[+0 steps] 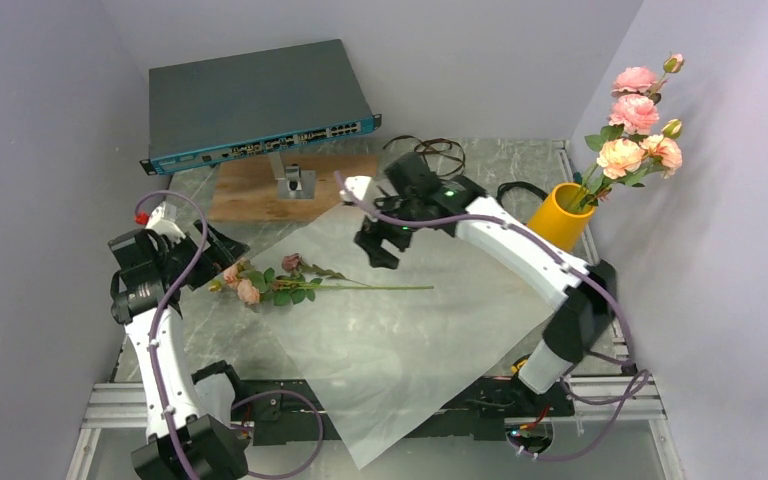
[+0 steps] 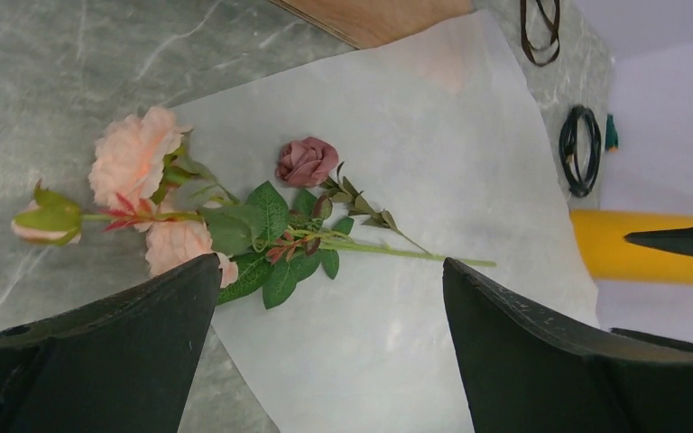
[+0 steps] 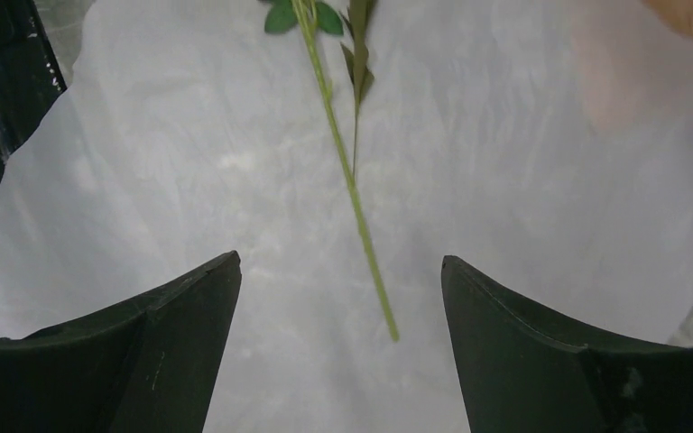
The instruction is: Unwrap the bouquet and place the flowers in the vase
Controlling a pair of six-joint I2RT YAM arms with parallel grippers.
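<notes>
The bouquet lies unwrapped: its translucent white paper [image 1: 390,330] is spread flat on the table. On the paper's left edge lie pink and peach flowers [image 1: 260,285] with one mauve rose [image 2: 307,161], and a long green stem [image 3: 352,189] points right. The yellow vase [image 1: 558,215] at the back right holds several pink and peach roses [image 1: 637,125]. My left gripper [image 1: 222,252] is open just left of the lying blooms, empty [image 2: 331,262]. My right gripper [image 1: 380,256] hovers open above the stem's bare end [image 3: 340,257], and it holds nothing.
A grey network switch [image 1: 260,105] sits at the back on a stand [image 1: 295,182] over a wooden board [image 1: 250,190]. Brown ribbon [image 1: 440,150] and a black cable coil [image 2: 582,149] lie behind the paper. Walls close in on both sides.
</notes>
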